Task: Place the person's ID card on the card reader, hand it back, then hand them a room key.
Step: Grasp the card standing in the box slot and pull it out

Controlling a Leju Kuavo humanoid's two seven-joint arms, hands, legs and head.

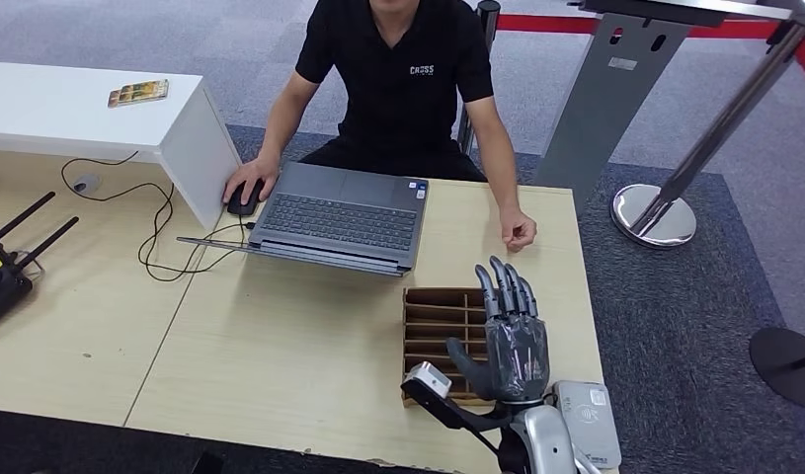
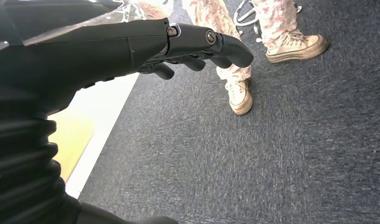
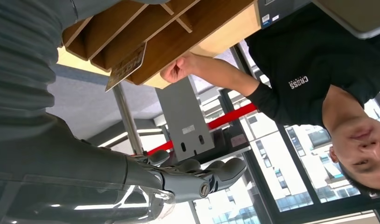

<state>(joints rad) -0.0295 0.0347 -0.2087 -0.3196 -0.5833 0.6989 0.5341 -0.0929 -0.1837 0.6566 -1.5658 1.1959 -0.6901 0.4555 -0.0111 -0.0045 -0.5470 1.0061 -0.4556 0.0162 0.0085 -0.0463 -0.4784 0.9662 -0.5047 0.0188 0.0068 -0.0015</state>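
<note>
My right hand (image 1: 514,336) is raised over the wooden slotted tray (image 1: 430,326) at the table's near right, its fingers straight and apart with nothing in them. The right wrist view shows the same empty hand (image 3: 188,179), and a brown printed card (image 3: 126,66) sticking out of one slot of the tray (image 3: 178,32). The grey card reader (image 1: 588,423) lies just right of my wrist, with no card on it. The person's closed hand (image 1: 518,232) rests on the table beyond the tray. My left hand (image 2: 178,46) hangs over the carpet, holding nothing.
An open laptop (image 1: 339,217) sits mid-table in front of the seated person, whose other hand is on a mouse (image 1: 243,200). A white box (image 1: 196,148) with a small yellowish card (image 1: 138,93) stands at the left, with cables and a black antenna device (image 1: 3,267). Barrier posts (image 1: 655,212) stand at the right.
</note>
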